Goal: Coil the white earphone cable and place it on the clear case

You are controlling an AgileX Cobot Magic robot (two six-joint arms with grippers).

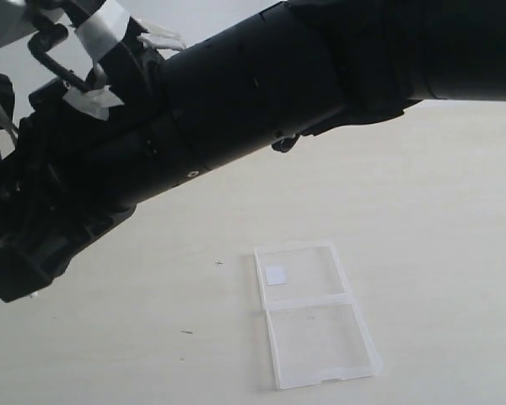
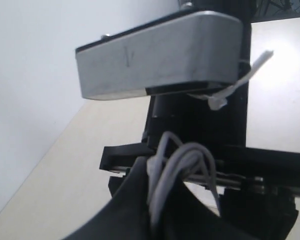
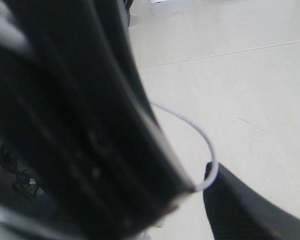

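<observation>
In the left wrist view my left gripper (image 2: 157, 200) is shut on several bunched loops of the white earphone cable (image 2: 182, 162), which arch up out of the jaws. In the right wrist view one thin loop of the cable (image 3: 206, 140) curves from a large blurred black body to one fingertip (image 3: 235, 200) of my right gripper (image 3: 197, 195), whose jaws stand apart; the other finger is hidden. The clear case (image 1: 316, 316) lies open and flat on the table, its small white sticker (image 1: 276, 275) on the far half. Nothing rests on the case.
My left arm stretches across the exterior view from upper right to lower left, above the pale table (image 1: 438, 211), and hides both grippers there. My right arm's silver wrist camera box (image 2: 160, 55) with a white zip tie (image 2: 240, 80) hangs close over the left gripper.
</observation>
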